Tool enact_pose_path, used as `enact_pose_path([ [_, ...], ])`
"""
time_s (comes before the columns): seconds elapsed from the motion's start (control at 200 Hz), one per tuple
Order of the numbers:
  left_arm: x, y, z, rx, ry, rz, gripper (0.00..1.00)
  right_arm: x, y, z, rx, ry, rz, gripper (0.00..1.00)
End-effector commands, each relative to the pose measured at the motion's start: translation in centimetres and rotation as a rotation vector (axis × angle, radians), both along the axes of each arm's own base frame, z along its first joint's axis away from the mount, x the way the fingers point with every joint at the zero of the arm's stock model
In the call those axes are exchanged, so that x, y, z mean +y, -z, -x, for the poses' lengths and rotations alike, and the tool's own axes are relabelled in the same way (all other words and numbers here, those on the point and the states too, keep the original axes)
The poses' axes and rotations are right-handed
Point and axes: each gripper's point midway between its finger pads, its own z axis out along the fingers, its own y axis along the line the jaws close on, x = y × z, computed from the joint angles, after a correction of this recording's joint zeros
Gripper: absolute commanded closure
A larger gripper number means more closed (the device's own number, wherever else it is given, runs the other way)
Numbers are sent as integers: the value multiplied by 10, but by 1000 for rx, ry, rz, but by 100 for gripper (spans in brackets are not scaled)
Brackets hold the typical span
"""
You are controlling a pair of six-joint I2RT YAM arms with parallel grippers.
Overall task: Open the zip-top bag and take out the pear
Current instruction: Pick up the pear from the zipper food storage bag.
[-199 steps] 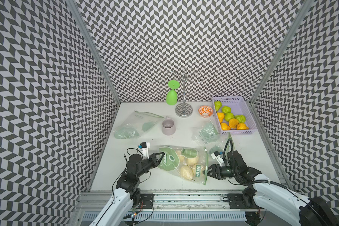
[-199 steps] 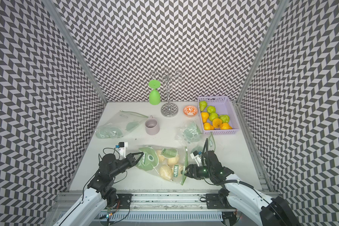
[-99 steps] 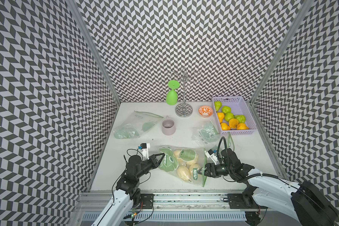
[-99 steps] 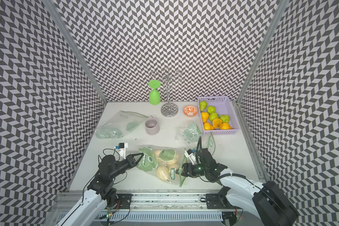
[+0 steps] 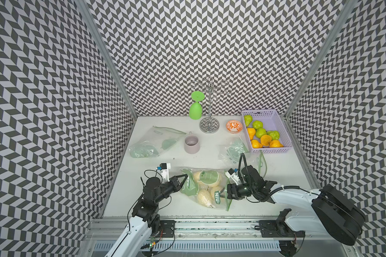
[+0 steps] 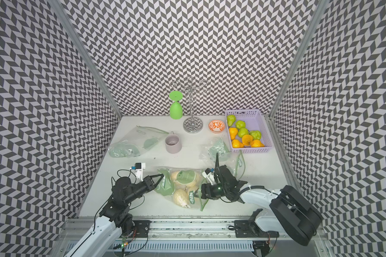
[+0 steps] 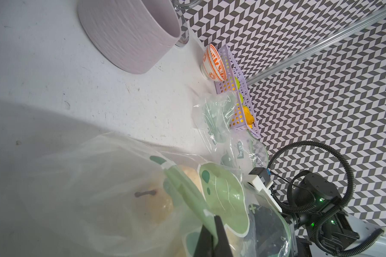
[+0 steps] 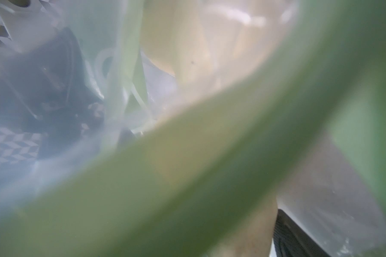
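Observation:
A clear zip-top bag [image 5: 204,189] [image 6: 181,189] with green print lies at the table's front centre, with pale yellow pears [image 5: 204,198] [image 7: 152,204] inside it. My left gripper [image 5: 186,176] [image 6: 162,176] [image 7: 212,222] is shut on the bag's left edge. My right gripper [image 5: 226,192] [image 6: 201,191] is at the bag's green zip mouth on the right, pushed into it with its jaws apart. The right wrist view is blurred by the green zip band; one black finger [image 8: 299,235] shows beside pale pear skin.
A lilac mug [image 5: 191,144] stands behind the bag. Two other clear bags [image 5: 153,144] [image 5: 234,149] lie further back. A lilac basket [image 5: 270,150] of green and orange pears, an orange bowl [image 5: 234,126], a chrome rack [image 5: 209,124] and a green goblet [image 5: 196,109] stand along the back.
My right gripper has moved left into the bag's mouth and its jaws have spread wider. The pears have shifted a little in the bag. The left gripper keeps its hold.

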Motion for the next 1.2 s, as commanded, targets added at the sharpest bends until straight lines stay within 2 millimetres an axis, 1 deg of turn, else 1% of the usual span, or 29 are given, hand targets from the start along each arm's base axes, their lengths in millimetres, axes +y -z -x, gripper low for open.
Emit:
enact_pose_path([
  [0.0,-3,-3,3,-21,22,13,100,15,-10,-10,-70,-25,-40,19],
  [0.055,-2,-3,3,-24,22,16,100,16,-6,-11,-61,-26,-28,22],
  [0.12,-2,-4,3,-26,21,18,100,17,-4,-15,-61,-18,-18,30],
  [0.356,-2,-3,5,-28,22,20,100,23,-11,-24,-79,-7,-17,52],
  [0.426,-2,-4,4,-31,20,19,100,23,-11,-23,-81,-12,-16,59],
  [0.671,1,-6,1,-43,3,18,100,19,-10,-20,-78,-21,-5,76],
  [0.776,3,-8,-1,-45,-7,19,100,16,-14,-19,-83,-25,-1,78],
  [0.871,6,-9,-4,-43,-20,19,100,5,-18,-21,-86,-1,8,78],
  [0.956,11,-10,-9,-43,-44,17,100,-9,-22,-26,-91,27,24,78],
  [1.022,14,-15,-13,-55,-57,22,100,-20,-27,-29,-104,48,34,78],
  [1.187,22,-25,-21,-79,-85,18,100,-53,-32,-42,-106,126,78,78],
  [1.197,22,-20,-23,-58,-85,13,100,-55,-32,-44,-107,132,81,78],
])
